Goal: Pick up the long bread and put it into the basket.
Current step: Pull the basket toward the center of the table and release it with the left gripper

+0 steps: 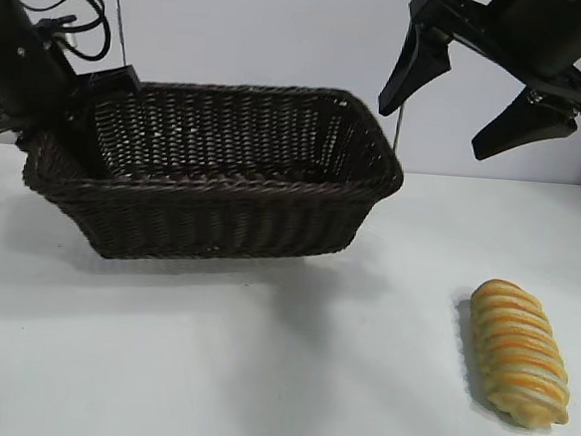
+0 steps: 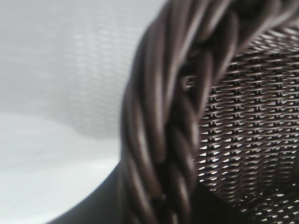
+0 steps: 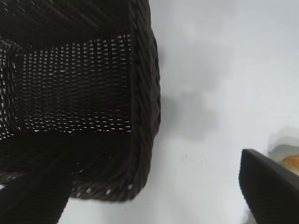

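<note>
The long bread, golden with orange-brown stripes, lies on the white table at the front right, well apart from the basket. In the right wrist view only a sliver of the bread shows behind one finger. The dark woven basket is held up off the table, tilted, at the back left. My left gripper is at the basket's left end. In the left wrist view the braided rim runs right into the jaws, so the gripper is shut on it. My right gripper hangs open high above the table, between basket and bread, holding nothing.
White table stretches bare between the basket and the bread. A white wall stands behind. Cables hang by the left arm. From the right wrist, the basket's corner sits below the open fingers.
</note>
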You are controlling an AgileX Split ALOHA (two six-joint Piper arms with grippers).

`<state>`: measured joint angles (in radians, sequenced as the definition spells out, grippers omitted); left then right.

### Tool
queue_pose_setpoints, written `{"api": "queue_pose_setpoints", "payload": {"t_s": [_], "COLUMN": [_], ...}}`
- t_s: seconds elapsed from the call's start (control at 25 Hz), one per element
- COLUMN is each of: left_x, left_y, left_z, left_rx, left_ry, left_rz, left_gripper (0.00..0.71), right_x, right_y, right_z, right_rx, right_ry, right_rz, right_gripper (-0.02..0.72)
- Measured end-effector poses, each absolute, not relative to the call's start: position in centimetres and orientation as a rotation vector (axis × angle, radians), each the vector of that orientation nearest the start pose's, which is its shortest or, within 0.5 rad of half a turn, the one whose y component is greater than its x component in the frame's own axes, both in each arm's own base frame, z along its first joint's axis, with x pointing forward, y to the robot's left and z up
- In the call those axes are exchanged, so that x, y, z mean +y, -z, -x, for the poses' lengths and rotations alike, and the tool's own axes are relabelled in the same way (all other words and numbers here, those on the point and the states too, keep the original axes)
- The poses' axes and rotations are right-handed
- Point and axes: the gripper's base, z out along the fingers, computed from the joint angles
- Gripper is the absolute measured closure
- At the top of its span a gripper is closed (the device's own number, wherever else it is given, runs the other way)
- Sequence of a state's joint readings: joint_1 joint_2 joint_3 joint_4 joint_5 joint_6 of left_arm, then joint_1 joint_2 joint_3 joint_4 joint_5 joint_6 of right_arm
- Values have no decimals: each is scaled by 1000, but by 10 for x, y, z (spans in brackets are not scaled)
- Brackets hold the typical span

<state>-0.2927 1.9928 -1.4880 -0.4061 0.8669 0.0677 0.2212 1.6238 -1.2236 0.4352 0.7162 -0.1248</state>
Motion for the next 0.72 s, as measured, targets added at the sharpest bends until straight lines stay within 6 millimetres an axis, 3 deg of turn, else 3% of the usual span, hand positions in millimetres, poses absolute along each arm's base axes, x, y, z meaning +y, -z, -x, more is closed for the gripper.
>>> {"api": "queue_pose_setpoints", "payload": {"t_s": [0.2, 0.56, 0.72], "left_x": [-147, -148, -148], "left_y": [-198, -155, -147], "left_z": [-393, -398, -399], "left_rx": [2842, 2932, 2938], "left_ry": [513, 491, 489], "left_rz": [-206, -182, -168], "left_gripper": [611, 611, 611], "right_x": [101, 101, 101], "right_y": [-274, -273, -273], "right_z": [-333, -332, -332], "right_rx": [2586, 2595, 2597], "right_ry": [-526, -528, -529], "right_rz": [125, 128, 129], "right_gripper": [8, 8, 8]}}
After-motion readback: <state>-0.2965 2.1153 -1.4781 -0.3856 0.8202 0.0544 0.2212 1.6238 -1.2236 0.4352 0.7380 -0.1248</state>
